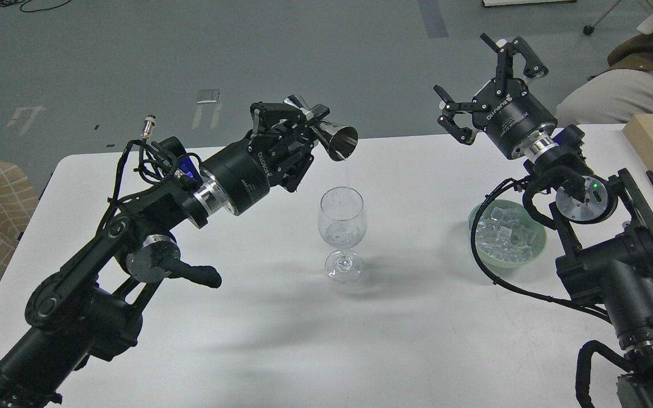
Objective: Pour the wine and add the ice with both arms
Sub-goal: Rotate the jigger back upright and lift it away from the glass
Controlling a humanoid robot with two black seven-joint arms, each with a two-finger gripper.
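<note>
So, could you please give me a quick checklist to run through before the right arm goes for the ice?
1. Left gripper holds the metal jigger firmly: ok.
2. Pour finished: not ok, a thin stream is falling into the wine glass.
3. Glass upright on the table: ok.
4. Right gripper open and empty: ok.
5. Ice heaped in the green bowl: ok.
6. Cable clear of the bowl: not ok, it crosses the rim.
</note>
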